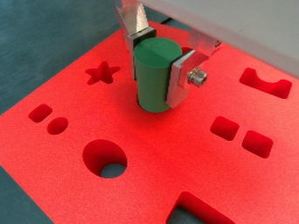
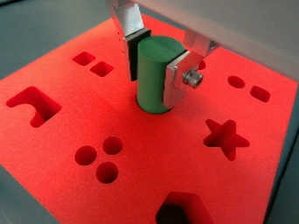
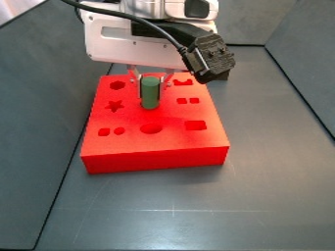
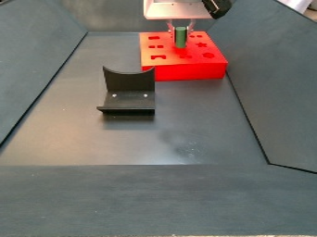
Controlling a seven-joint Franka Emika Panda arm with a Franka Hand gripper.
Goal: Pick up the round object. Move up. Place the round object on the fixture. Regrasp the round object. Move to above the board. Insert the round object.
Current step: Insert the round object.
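Round object: a short green cylinder standing upright between the end effector's two fingers; its lower end meets the red top of the board near the middle. Whether that end sits in a hole or only on the surface cannot be told.

End effector: directly over the board, closed around the upper part of the round object. In both wrist views one silver finger presses one side of the peg and the second finger lies against the opposite side.

Board: a bright red square block lying flat on the dark floor. Its top carries cut-outs, among them a star, paired small squares and a round hole.

Fixture: a dark bracket with a curved notch in its upright part, standing on the floor well apart from the board, with nothing on it.

Arm: in a side view the white wrist housing hangs above the back half of the board, with black cables looping beside it.
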